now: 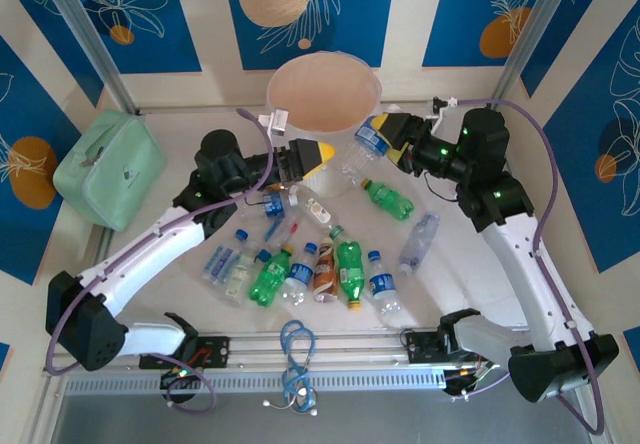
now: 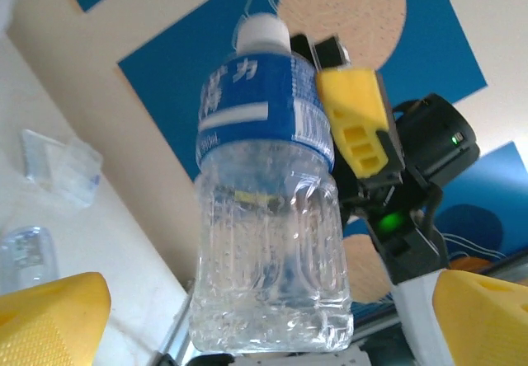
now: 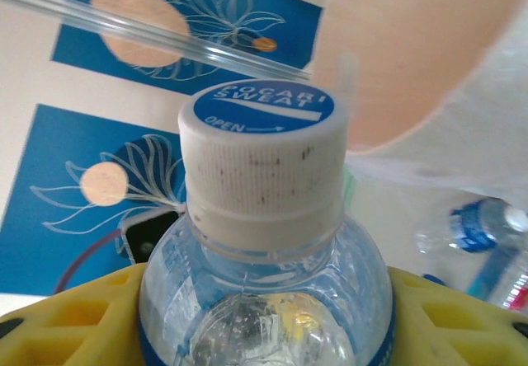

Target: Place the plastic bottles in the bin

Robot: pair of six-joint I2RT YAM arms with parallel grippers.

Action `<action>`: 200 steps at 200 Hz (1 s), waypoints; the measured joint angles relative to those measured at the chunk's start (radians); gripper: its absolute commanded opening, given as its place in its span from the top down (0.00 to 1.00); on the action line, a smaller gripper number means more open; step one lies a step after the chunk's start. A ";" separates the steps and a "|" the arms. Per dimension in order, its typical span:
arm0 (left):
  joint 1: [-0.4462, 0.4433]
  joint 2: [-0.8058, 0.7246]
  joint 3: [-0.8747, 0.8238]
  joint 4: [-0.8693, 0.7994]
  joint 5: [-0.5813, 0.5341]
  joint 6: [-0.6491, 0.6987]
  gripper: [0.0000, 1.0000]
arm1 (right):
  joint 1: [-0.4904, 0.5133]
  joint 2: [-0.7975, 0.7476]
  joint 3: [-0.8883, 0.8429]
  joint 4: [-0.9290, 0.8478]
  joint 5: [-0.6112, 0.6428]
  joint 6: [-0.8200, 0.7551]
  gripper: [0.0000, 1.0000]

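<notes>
1. Bin [image 1: 318,94]: stands at the far edge of the table [image 1: 455,264]; its lower wall is partly visible between the grippers.
2. Green case [image 1: 110,169]: far left, well apart from the bottles, with bare table between.
3. Left gripper [image 1: 322,153]: released, just beside the bin's near wall; its fingers [image 2: 49,316] are spread wide and cut off at the lower corners of the wrist view.
4. Right gripper [image 1: 386,138]: clenched on a clear blue-labelled bottle [image 1: 368,144], just beside the bin's right wall and not inside it; the wrist view cuts off its base.
5. Loose bottles [image 1: 349,264]: clustered mid-table between the arms; overlaps leave the count uncertain. There is bare table to their right.
</notes>
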 measured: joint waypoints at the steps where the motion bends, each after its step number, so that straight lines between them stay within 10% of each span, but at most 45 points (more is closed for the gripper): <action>1: -0.002 0.001 0.000 0.003 0.001 -0.002 0.00 | 0.000 0.001 0.000 0.003 -0.001 0.002 0.43; 200: -0.033 0.070 -0.018 0.262 0.016 -0.170 0.31 | 0.059 0.059 0.000 0.195 -0.019 0.116 0.41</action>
